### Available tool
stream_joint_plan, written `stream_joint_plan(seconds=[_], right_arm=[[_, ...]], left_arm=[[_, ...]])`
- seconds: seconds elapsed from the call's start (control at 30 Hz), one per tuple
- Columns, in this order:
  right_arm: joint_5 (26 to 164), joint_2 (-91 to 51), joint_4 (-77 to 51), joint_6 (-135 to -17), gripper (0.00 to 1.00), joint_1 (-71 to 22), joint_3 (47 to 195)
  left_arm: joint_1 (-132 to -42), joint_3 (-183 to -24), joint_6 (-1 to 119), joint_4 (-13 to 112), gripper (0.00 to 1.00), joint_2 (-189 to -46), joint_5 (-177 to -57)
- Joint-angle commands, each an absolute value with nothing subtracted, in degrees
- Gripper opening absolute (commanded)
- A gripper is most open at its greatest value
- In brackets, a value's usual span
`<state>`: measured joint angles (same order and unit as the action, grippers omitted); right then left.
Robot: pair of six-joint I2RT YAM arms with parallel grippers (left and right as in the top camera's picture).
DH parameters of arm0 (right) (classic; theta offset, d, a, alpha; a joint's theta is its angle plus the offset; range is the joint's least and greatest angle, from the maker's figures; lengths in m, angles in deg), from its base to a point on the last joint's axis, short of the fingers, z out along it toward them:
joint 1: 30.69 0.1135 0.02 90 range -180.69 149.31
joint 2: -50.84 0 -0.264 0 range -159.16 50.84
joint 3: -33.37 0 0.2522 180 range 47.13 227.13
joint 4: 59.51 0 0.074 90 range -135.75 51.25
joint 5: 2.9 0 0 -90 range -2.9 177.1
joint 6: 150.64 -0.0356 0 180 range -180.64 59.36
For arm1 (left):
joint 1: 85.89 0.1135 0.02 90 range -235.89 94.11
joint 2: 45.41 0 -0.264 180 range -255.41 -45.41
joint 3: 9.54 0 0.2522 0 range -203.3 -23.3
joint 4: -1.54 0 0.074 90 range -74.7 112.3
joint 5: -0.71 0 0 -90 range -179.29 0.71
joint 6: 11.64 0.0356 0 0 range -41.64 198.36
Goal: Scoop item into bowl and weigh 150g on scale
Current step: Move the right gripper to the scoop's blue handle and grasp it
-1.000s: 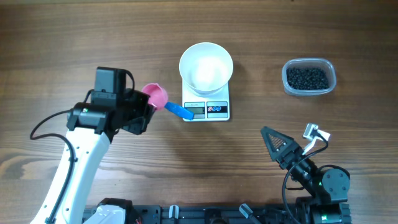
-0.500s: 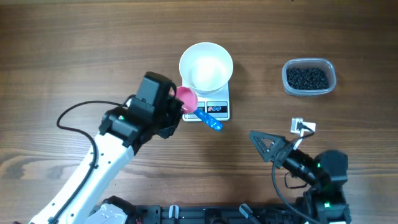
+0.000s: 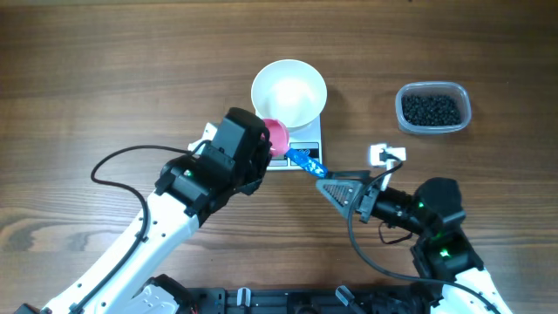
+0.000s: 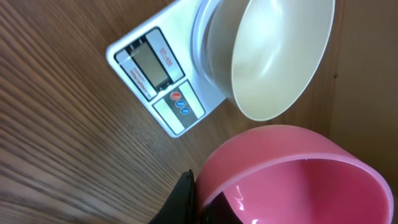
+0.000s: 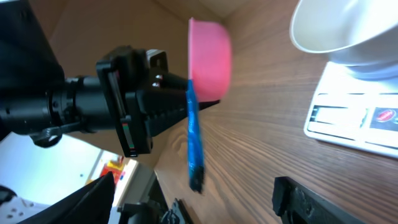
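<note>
Left tool [image 3: 265,150] clamps the empty scoop [image 3: 276,135] at the scale's [image 3: 313,139] front; right tool [image 3: 335,187] gapes by its handle [image 3: 305,162]. A botched handover could drop it or knock the bowl [image 3: 301,92] on the scale. Beads [image 3: 429,108]: well right of scale.

Scale [image 3: 310,138] partly hidden by scoop [image 3: 277,136]

Bright, even light with soft shadows; the bowl [image 3: 289,92] nearly washes out overhead.

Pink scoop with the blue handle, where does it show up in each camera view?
Overhead: pink plastic scoop, centre of the picture.
Left wrist: bottom right, cup only.
Right wrist: upper middle, blue handle pointing down.
Shared landmark: round white bowl.
</note>
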<state>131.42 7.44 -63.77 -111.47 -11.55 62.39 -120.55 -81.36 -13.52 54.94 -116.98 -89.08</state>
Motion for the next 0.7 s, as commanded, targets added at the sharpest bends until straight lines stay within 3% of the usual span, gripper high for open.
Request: stream_joint_plan(seconds=[0.0, 0.53, 0.67], right_arm=[[122.2, 5.3, -67.0, -111.5, 0.82, -6.7, 63.6], [119.1, 2.8, -70.4, -114.9, 0.46, -4.6, 63.6], [119.5, 2.8, -70.4, -114.9, 0.41, -4.6, 63.6]], left_arm=[[-122.2, -82.1, -16.8, 54.8, 0.04, -118.5, -87.7], [-128.1, -82.1, -16.8, 55.0, 0.04, -119.4, -87.7], [-128.1, -82.1, -16.8, 54.9, 0.04, -119.4, -87.7]])
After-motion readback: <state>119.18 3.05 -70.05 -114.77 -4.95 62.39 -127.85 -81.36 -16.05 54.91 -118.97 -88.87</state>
